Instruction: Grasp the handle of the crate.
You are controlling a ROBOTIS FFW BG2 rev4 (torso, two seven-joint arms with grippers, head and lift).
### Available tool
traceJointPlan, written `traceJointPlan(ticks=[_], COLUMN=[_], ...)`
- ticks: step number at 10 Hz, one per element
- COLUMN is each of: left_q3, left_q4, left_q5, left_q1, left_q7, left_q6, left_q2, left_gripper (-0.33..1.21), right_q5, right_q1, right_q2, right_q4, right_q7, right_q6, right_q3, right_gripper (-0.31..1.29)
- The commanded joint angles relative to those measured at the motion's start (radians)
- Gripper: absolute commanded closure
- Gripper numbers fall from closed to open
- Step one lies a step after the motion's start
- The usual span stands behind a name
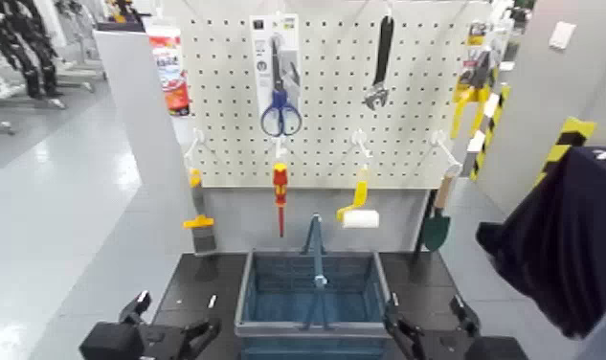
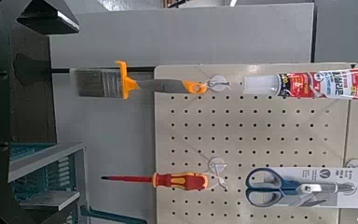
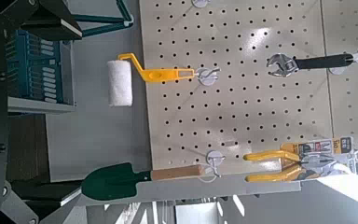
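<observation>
Slatted plastic crate [image 1: 311, 330], matt perforated board [image 1: 230, 96], wooden trowel handle [image 3: 175, 173] (smooth), glossy floor [image 1: 67, 201]

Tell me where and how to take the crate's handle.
Probably mid-bar on the handle, from above, jaws astride: it stands raised as a narrow bar running front to back over the crate. Either the left gripper or right gripper, open beside the crate, could try.

From the head, one view looks forward and down over the crate [image 1: 311, 330]; both closer wrist views face the pegboard [image 1: 330, 105], shared by all.
</observation>
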Motion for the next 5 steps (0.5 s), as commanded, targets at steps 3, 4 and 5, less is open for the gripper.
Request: traceJointPlan(ticks=[3,4,5], left_q3=[-0.004,0.004,0.012], left_q4=[0.006,0.006,0.011], left_q5=[0.017,0.043,0.075], left_q1=[-0.008,-0.022,-0.044], left_q7=[-0.012,-0.044,-0.082], left_q6=[0.015,0.040,0.058], left_q2=[0.001,0.001,0.000], left_gripper=[0.06,0.06,0.06], right_q5=[0.001,-0.001,-0.001], right_q1=[0.000,0.000,0.000], right_q2=[0.002,0.002,0.003], right_q4=[0.003,0.005,0.006], right_q7=[0.002,0.002,0.002], right_q6=[0.000,0.000,0.002], right_q3=[0.002,0.003,0.003], right_gripper=[0.14,0.14,0.14])
